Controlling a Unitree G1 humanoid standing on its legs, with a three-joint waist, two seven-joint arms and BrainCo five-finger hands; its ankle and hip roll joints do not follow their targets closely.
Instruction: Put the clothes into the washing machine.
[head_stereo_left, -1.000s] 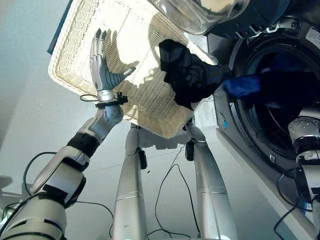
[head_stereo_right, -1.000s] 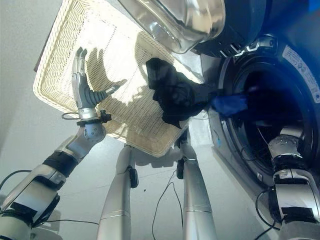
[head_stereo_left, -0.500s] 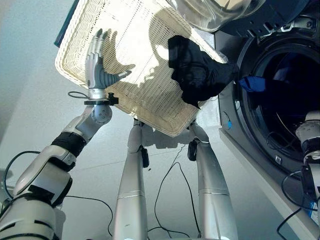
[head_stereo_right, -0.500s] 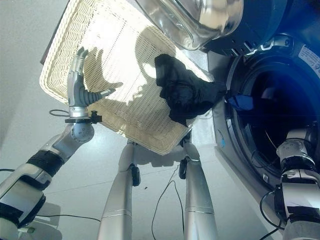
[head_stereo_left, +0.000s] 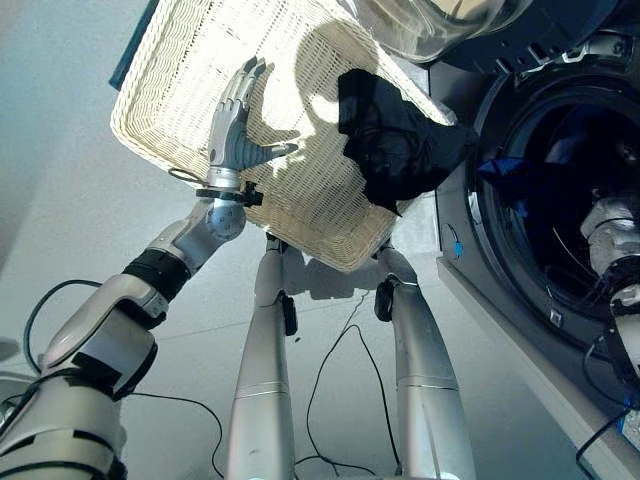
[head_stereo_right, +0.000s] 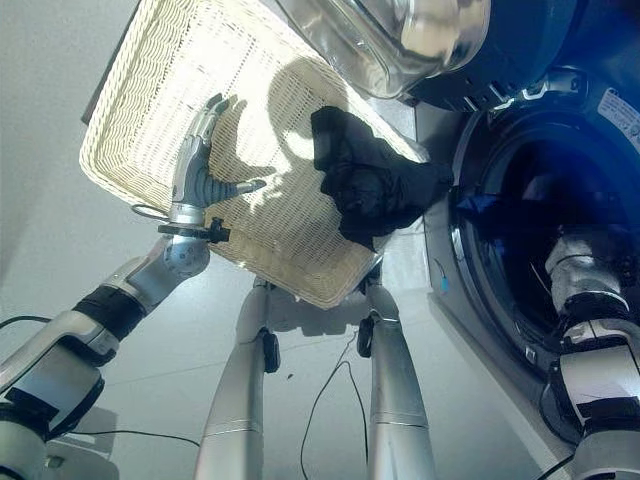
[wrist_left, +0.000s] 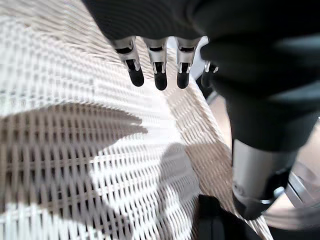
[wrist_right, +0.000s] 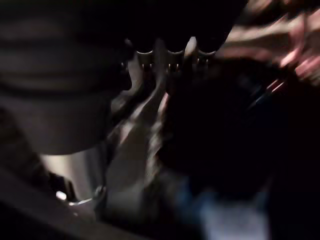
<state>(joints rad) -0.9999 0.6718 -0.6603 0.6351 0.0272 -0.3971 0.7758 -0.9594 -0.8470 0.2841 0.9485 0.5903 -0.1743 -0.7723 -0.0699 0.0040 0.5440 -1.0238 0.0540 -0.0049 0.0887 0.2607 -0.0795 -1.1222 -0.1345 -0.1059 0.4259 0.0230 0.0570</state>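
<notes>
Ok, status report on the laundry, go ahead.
Left hand open over the basket. Right hand inside the washer drum, fingers hidden. Black garment hanging over basket edge. Nothing blocking.

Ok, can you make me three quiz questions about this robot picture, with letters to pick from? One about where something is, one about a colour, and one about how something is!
1. Where is the black clothing?
A. On the floor
B. On the wicker basket, at the edge nearest the washing machine
C. In the left hand

2. What colour is the cloth showing inside the machine's drum?
A. Blue
B. Yellow
C. Red

3. How is the left hand?
A. Curled round the basket rim
B. Pinching the black clothing
C. Open, fingers straight, over the basket

Answers:
1. B: the dark bundle lies on the weave at the corner next to the round opening.
2. A: a blue piece shows in the dark drum.
3. C: both eye views show straight fingers and the thumb spread, holding nothing.
</notes>
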